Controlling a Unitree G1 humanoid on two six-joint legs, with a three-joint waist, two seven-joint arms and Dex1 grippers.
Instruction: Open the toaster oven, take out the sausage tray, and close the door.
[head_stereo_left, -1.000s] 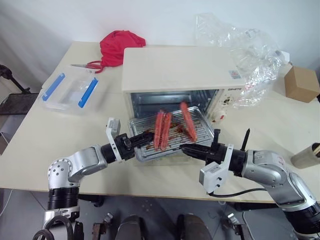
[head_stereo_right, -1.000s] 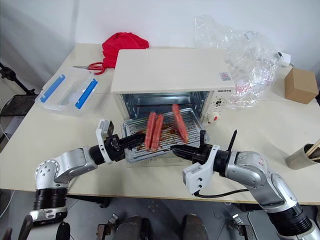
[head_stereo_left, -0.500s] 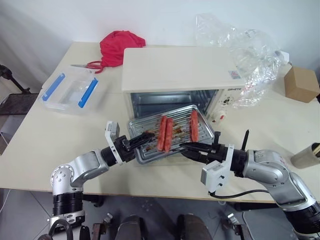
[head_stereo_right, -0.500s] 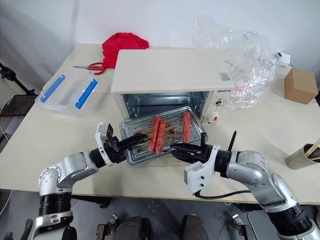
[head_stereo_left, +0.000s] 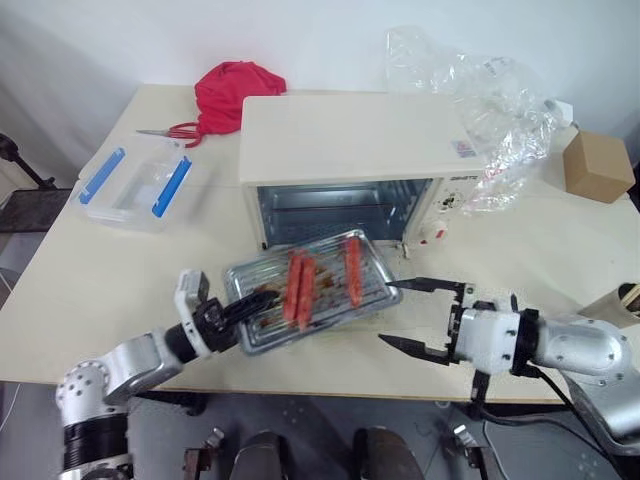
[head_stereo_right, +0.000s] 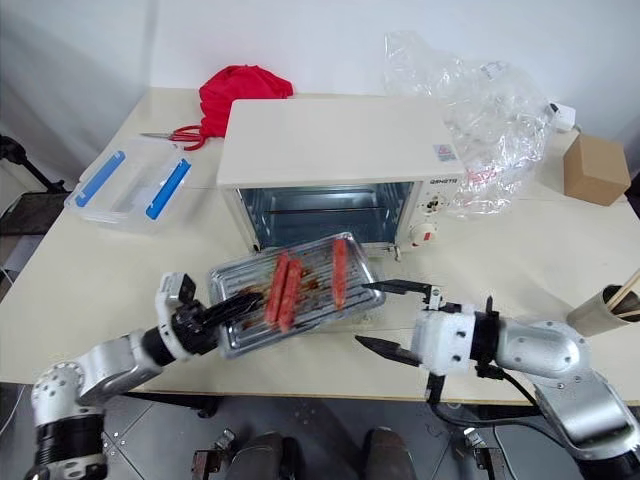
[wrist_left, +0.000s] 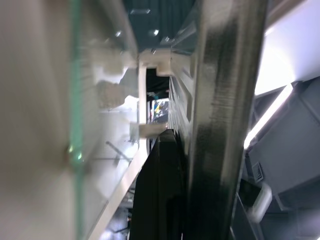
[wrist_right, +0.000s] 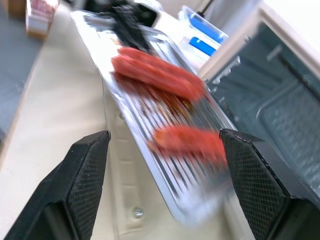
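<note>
The cream toaster oven (head_stereo_left: 350, 135) stands mid-table with its cavity open. Its door (wrist_right: 131, 200) lies folded down in front, mostly hidden under the sausage tray (head_stereo_left: 385, 290). The silvery tray carries three reddish sausages (head_stereo_left: 352, 272) and hangs tilted above the door, outside the oven. My left gripper (head_stereo_left: 250, 303) is shut on the tray's left edge. My right gripper (head_stereo_left: 386, 313) is open just off the tray's right end, its fingers (wrist_right: 85, 185) spread wide and touching nothing.
A clear plastic box with blue clips (head_stereo_left: 130, 185) sits at the left. A red cloth (head_stereo_left: 230, 90) and scissors (head_stereo_left: 165, 132) lie behind it. A crumpled plastic bag (head_stereo_left: 490, 100) and a cardboard box (head_stereo_left: 598, 165) are at the back right.
My right gripper has let go of the tray, opened wide, rolled and drawn back to the right. My left gripper has pulled the tray to the left and nearer the table's front.
</note>
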